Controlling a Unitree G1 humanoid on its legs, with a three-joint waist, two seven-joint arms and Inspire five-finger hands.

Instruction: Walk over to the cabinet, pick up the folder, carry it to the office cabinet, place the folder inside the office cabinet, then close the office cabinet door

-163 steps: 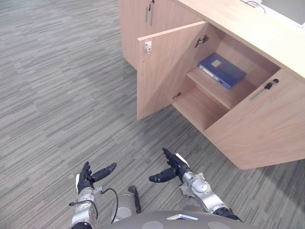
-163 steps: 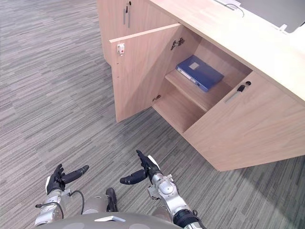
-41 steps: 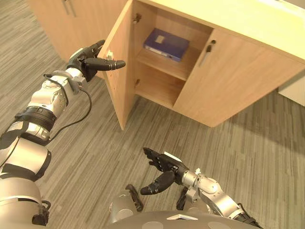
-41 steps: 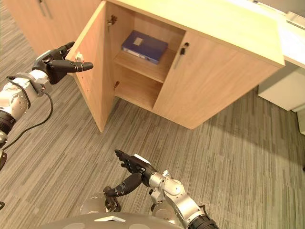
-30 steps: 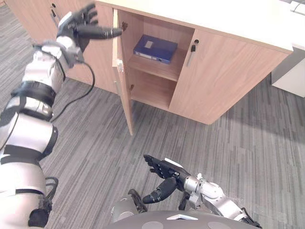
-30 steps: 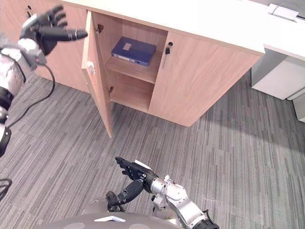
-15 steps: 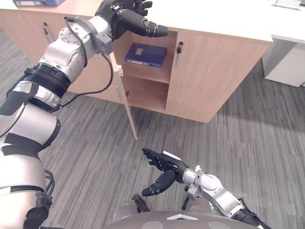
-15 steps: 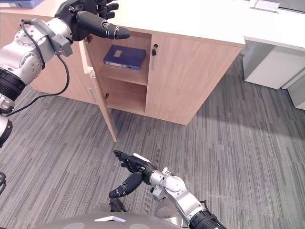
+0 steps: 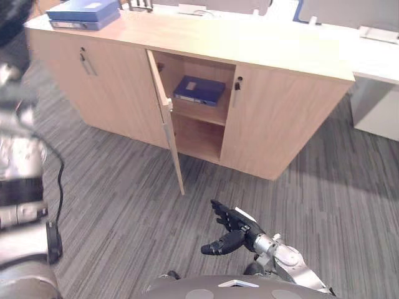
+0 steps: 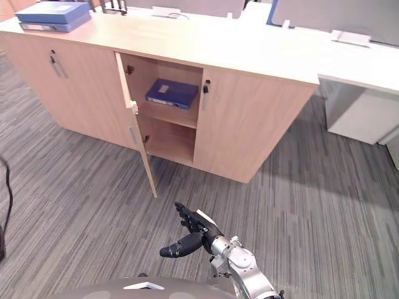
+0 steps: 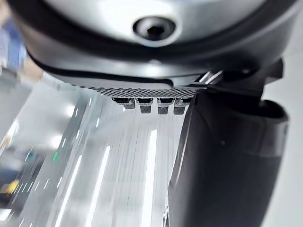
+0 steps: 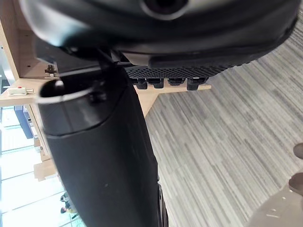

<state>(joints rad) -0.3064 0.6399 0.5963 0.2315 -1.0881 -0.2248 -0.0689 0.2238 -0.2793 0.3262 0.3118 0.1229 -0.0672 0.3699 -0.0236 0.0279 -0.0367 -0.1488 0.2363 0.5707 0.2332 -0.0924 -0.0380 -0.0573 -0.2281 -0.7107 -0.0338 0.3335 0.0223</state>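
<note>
A grey striped carpet floor (image 10: 312, 199) carries a long light-wood cabinet (image 10: 249, 131) capped by a pale counter (image 10: 218, 43). One narrow wooden door (image 9: 171, 140) is swung fully outward, leaving a two-level compartment exposed. The neighbouring door is shut.

The upper shelf (image 10: 163, 111) of the compartment holds the flat blue folder (image 10: 172, 93). It is laid flat and set back from the shelf's front edge, presumably so that the door can be swung past it. Nothing is seen in the lower level. Two more blue folders are stacked on the counter's far left end.

Placement is judged complete. Closing the door is judged the remaining step.

The right hand (image 10: 193, 233) is held low over the floor, well apart from the cabinet, with fingers loosely spread and nothing grasped. It is presumably idle. The left hand (image 11: 222, 156) is shown with fingers extended and nothing held.
</note>
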